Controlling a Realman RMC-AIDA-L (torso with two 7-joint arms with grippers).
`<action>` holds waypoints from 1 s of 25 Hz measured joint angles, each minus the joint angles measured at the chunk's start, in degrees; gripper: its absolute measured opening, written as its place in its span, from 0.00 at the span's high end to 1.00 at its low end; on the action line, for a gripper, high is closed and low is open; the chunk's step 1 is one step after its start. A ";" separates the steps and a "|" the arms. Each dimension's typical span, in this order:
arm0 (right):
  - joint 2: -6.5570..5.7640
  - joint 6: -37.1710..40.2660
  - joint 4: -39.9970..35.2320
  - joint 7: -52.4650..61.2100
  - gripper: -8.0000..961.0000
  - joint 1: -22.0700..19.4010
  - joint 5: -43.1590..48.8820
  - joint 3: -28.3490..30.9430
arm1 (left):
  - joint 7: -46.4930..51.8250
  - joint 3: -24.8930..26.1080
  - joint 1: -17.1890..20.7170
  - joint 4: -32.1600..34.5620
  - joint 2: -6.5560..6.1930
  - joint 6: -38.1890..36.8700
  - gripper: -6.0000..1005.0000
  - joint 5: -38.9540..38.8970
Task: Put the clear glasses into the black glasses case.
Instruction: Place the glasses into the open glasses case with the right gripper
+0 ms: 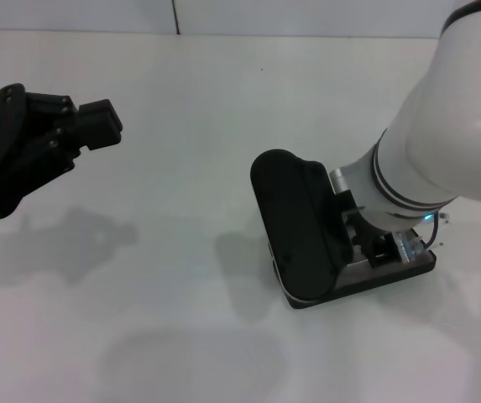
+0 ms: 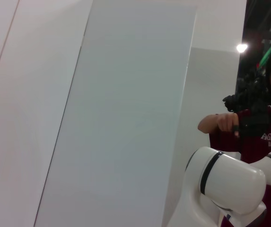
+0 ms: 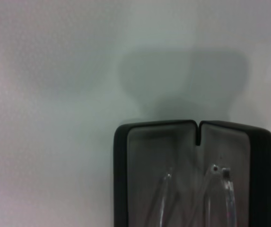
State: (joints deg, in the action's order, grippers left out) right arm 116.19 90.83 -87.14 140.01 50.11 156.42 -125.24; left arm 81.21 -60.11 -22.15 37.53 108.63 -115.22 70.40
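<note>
The black glasses case (image 1: pixel 295 222) lies open on the white table right of centre, its lid standing up towards my left. The right wrist view looks down into the black glasses case (image 3: pixel 120 179) and its grey lining. The clear glasses (image 3: pixel 220 194) lie in that lining, their thin transparent arms running along the tray. My right gripper (image 1: pixel 381 248) hangs low over the open tray, right behind the raised lid, and my white forearm covers much of the tray. My left gripper (image 1: pixel 97 124) is held off the table at the far left, away from the case.
The white table (image 1: pixel 181 319) carries only shadows around the case. The left wrist view points away from the table at a pale wall panel (image 2: pixel 126 118), a white robot arm joint (image 2: pixel 230 184) and a person in a dark red shirt (image 2: pixel 263 132).
</note>
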 joint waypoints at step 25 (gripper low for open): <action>0.00 -0.72 -1.73 0.29 0.66 -1.02 1.49 -1.42 | 0.00 0.00 0.28 0.00 0.00 0.00 0.94 0.00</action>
State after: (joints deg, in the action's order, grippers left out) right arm 116.19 90.11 -88.87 140.30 49.09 157.92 -126.66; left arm 81.21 -60.11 -21.86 37.53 108.63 -115.22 70.40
